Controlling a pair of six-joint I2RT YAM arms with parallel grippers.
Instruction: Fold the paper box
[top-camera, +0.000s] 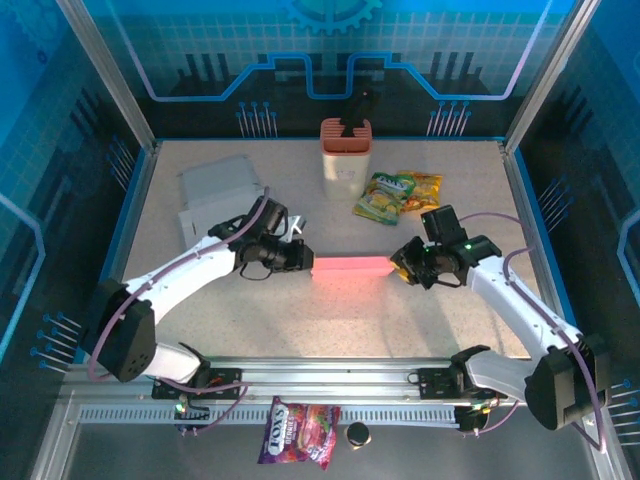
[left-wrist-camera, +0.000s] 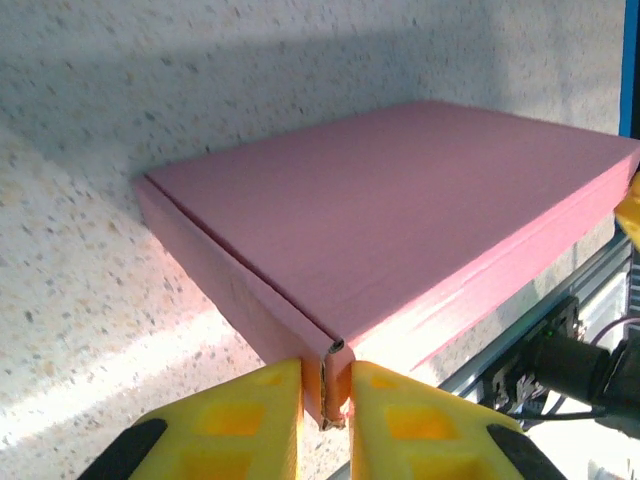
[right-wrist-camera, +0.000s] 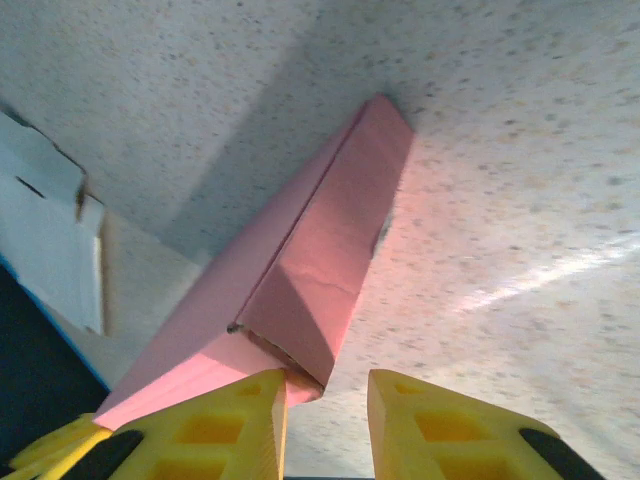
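Observation:
The paper box (top-camera: 352, 266) is a flat pink carton, closed, held between both arms above the table's middle. My left gripper (top-camera: 305, 260) is at its left end. In the left wrist view the yellow fingers (left-wrist-camera: 250, 415) of the left gripper (left-wrist-camera: 327, 378) pinch the box's (left-wrist-camera: 400, 210) near corner edge. My right gripper (top-camera: 400, 263) is at the box's right end. In the right wrist view the right gripper (right-wrist-camera: 326, 385) has its jaws apart. The box's (right-wrist-camera: 320, 260) end corner rests against the left finger (right-wrist-camera: 215, 425). The right finger (right-wrist-camera: 440, 425) touches nothing.
A flattened white cardboard (top-camera: 215, 190) lies at the back left, also in the right wrist view (right-wrist-camera: 45, 235). A pink holder (top-camera: 346, 150) and snack packets (top-camera: 398, 192) sit at the back centre. Another packet (top-camera: 300, 430) lies in front of the metal rail (top-camera: 330, 375).

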